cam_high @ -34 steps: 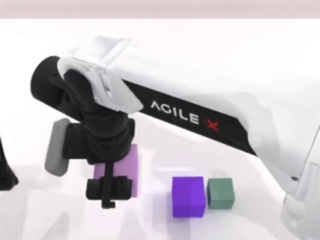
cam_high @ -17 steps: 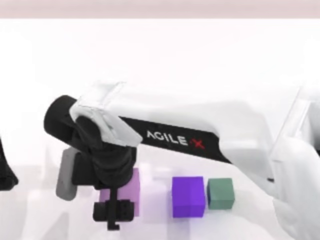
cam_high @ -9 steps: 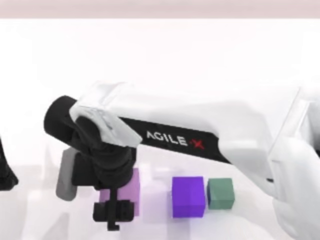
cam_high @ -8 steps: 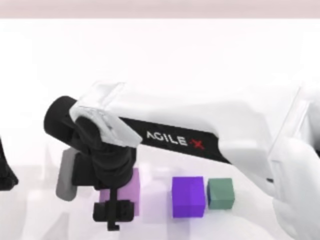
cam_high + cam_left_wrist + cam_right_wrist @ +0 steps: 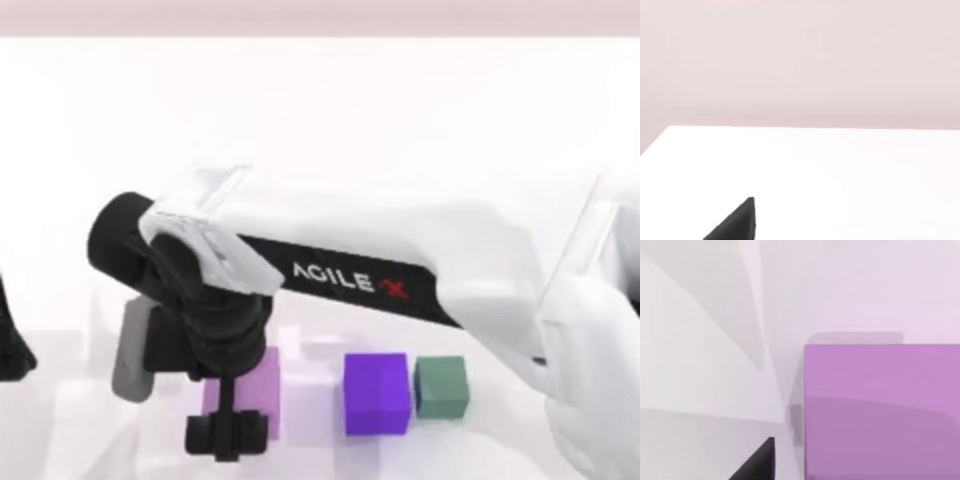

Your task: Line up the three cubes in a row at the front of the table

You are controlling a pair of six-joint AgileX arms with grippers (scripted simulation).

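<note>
The right end effector sat over the lilac cube on the bench, left of the purple cube and green cube. I could not tell its grip. Best to lift straight up, without nudging.

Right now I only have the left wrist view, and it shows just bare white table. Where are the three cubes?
Observer: The top view shows all three near the front of the table: lilac cube on the left, purple cube in the middle, green cube on the right.
Operator: Evenly spaced?
Observer: No. Purple and green sit close together, and the lilac one stands apart across a clear gap.
Operator: Which arm is working?
Observer: The right arm reaches across, with its tool over the lilac cube's front edge. The left arm is parked at the top view's left edge.
</note>
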